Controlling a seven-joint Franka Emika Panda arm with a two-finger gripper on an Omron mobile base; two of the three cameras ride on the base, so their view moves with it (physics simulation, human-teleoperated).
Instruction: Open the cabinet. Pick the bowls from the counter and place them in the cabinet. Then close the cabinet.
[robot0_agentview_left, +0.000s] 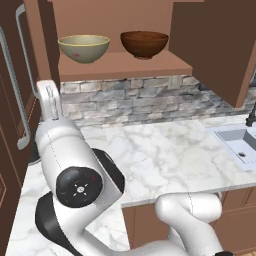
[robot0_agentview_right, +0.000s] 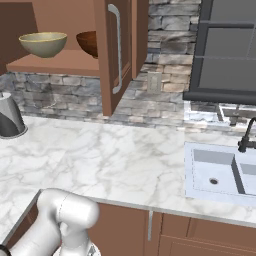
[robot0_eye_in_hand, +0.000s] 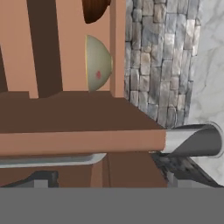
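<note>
Both bowls were seen set on the shelf (robot0_agentview_left: 150, 65) of the cabinet (robot0_agentview_left: 115, 15), the beige bowl (robot0_agentview_left: 84, 48) beside the wooden bowl (robot0_agentview_left: 144, 44), well ahead of the tool (robot0_eye_in_hand: 107, 181), so only the closing was judged to be left. The tool was seen released, its jaws wide and nothing held between them. In the hand view a door edge (robot0_eye_in_hand: 83, 142) was seen lying straight across, just ahead of the fingertips, with its silver bar handle (robot0_eye_in_hand: 52, 160) nearer to them; this was taken for the left door. A flat push on the panel near its free edge was judged best, carried round the hinge arc so that the tool would not slip off or catch on the handle. The right door (robot0_agentview_right: 120, 50), standing open well to the far side, would need the same. The arm was seen folded, elbow low over the bench (robot0_agentview_left: 165, 150), and the hand rolled on its side.
</note>
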